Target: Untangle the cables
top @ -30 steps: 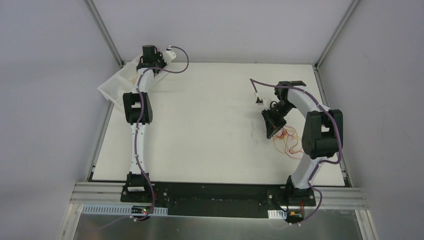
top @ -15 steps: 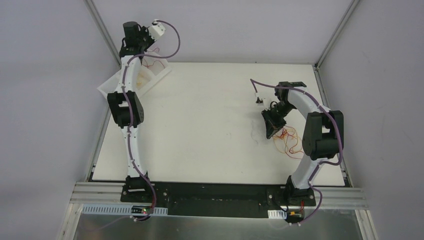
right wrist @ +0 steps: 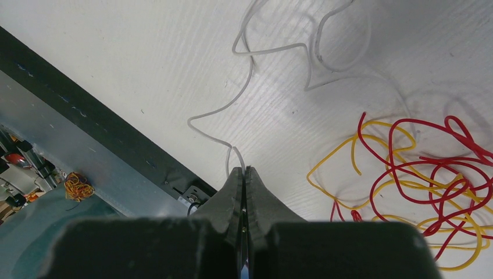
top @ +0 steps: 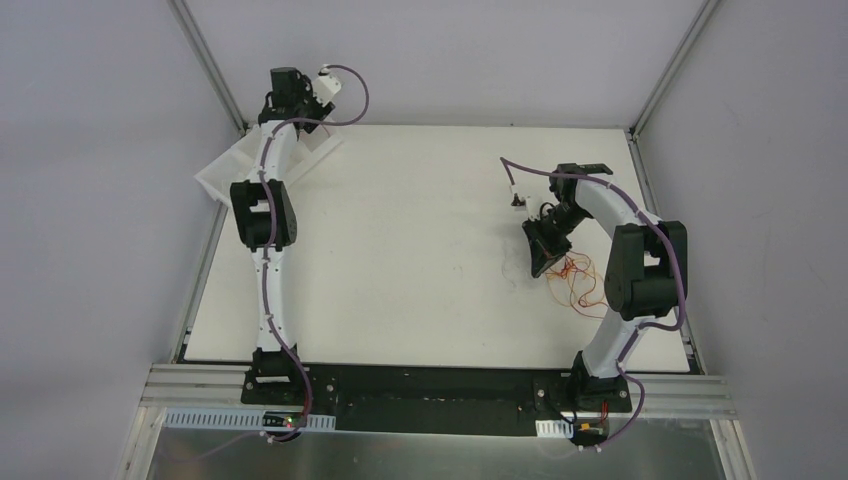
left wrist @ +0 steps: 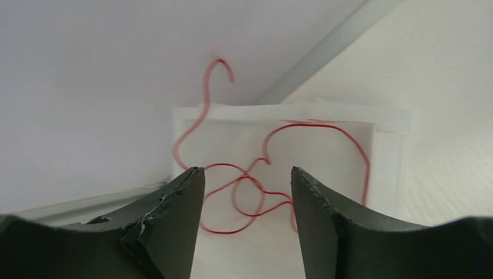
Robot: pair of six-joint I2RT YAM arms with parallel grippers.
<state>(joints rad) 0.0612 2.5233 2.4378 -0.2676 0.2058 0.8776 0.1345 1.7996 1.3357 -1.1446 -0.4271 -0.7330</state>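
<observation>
My left gripper (left wrist: 247, 171) hangs open over the white tray (left wrist: 389, 125) at the table's back left corner. A loose red cable (left wrist: 308, 123) curls in loops below and beyond its fingers, untouched by either one, its upper end hooking up past the tray's rim. On the right of the table my right gripper (right wrist: 245, 170) is shut on a thin white cable (right wrist: 250, 70) that snakes away across the tabletop. Just beside it lies a tangle of red and yellow cables (right wrist: 430, 174). From above, the tangle (top: 580, 285) lies beside the right gripper (top: 545, 265).
The white tray (top: 225, 170) sits askew against the left wall and corner post. A black base rail (right wrist: 116, 151) runs along the table's near edge. A small orange wire bundle (right wrist: 78, 186) lies off the table, below that rail.
My left gripper rose from the tray with the red cable, then opened, and the cable now lies loose over the tray. The right arm has not moved.
</observation>
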